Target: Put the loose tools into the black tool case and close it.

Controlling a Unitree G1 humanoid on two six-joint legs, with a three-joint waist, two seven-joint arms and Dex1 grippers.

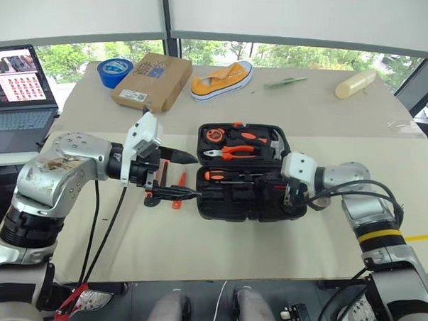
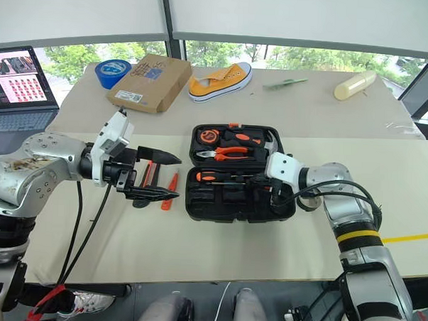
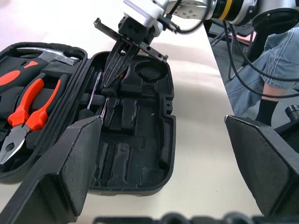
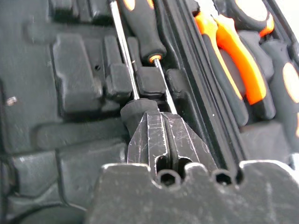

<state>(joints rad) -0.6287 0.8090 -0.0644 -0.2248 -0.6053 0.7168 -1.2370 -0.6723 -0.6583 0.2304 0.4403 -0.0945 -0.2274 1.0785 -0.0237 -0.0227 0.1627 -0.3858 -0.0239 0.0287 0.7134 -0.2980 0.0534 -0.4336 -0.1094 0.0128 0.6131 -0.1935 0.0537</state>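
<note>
Fingers of the right gripper (image 4: 161, 128) are pressed together inside the lower half of the black tool case (image 1: 245, 172), their tips bearing on the dark handle end of a long screwdriver (image 4: 125, 56) that lies in its recess beside a second screwdriver (image 4: 145, 28); whether anything is pinched between them I cannot tell, and it reads as a push to seat the tool. With the open case as the clock's centre, the upper half at 12 o'clock holds the orange-handled pliers (image 1: 232, 152) and the hammer (image 3: 39, 52). At 9 o'clock, just beside the case on the table (image 1: 217, 253), lie the loose tools still to go in, among them a slim orange tester screwdriver (image 2: 170, 199) and a darker tool partly hidden behind the left gripper (image 2: 149, 175), whose fingers (image 3: 60, 177) stand spread wide and empty above them. Farther out at 10 to 11 o'clock sit a cardboard box (image 1: 152, 81) and a blue tape roll (image 1: 115, 71), with a yellow shoe (image 1: 221, 80) at 12. The screwdrivers look stiff and light, with grippy rubber handles and slick steel shafts, so the handle's middle is the place to take hold. The tester looks small and likely to skid on the cloth.
</note>
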